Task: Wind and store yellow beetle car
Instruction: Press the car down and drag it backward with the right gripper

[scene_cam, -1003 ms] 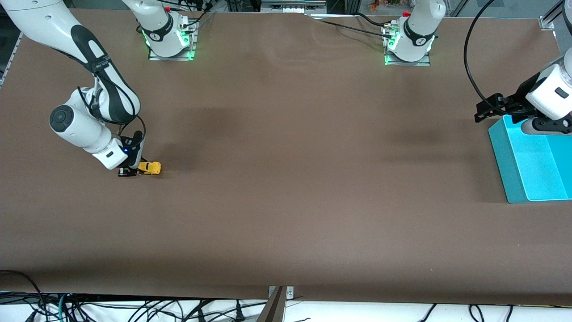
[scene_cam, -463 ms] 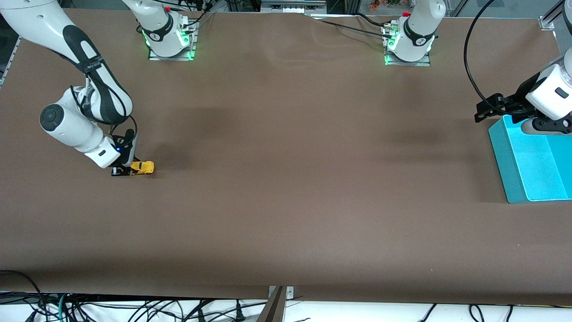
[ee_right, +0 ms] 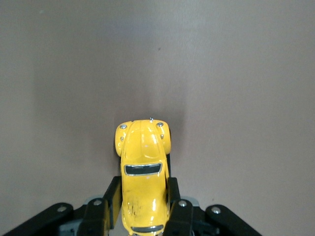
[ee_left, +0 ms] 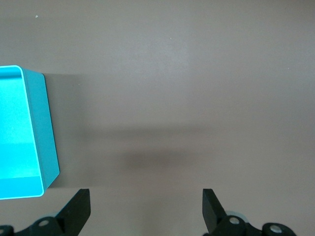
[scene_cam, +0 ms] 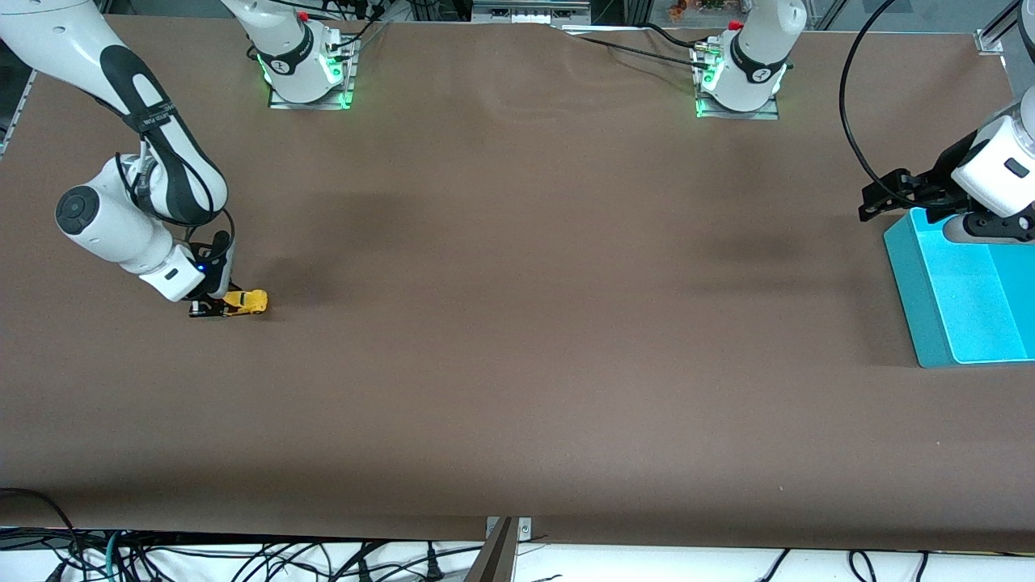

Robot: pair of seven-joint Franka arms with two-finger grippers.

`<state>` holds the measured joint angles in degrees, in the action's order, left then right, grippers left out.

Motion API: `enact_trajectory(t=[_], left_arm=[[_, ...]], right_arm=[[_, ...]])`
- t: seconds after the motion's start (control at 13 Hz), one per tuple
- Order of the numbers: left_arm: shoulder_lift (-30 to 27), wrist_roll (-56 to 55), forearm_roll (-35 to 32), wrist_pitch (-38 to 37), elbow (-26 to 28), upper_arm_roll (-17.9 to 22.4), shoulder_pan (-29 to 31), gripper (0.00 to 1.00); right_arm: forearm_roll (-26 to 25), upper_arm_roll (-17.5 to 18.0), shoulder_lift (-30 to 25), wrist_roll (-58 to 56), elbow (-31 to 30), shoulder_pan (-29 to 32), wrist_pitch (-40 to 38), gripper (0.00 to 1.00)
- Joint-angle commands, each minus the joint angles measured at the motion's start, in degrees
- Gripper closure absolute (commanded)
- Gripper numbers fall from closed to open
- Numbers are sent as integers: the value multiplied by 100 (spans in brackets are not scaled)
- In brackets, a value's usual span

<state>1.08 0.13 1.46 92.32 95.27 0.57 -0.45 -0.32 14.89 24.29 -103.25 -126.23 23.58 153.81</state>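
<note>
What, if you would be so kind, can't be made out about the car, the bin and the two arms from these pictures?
- Yellow beetle car: its tail end is cut off by the bottom edge of the right wrist view; its wheels can't be seen there.
- Whether the car touches the table: too small to tell in the front view.
- Turquoise bin: cut off by the front view's edge, and partly covered by the open left pincer, which waits beside it.
</note>
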Motion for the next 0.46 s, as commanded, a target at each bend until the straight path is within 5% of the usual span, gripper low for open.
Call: enact_trajectory(t=[0.0, 0.39], left_arm=[[67, -22, -163, -126, -184, -30, 18, 0], [67, -22, -163, -126, -184, -30, 18, 0]], right_arm=[[-56, -21, 366, -476, -112, 392, -53, 79], [-64, -38, 410, -819, -95, 691, -53, 79]])
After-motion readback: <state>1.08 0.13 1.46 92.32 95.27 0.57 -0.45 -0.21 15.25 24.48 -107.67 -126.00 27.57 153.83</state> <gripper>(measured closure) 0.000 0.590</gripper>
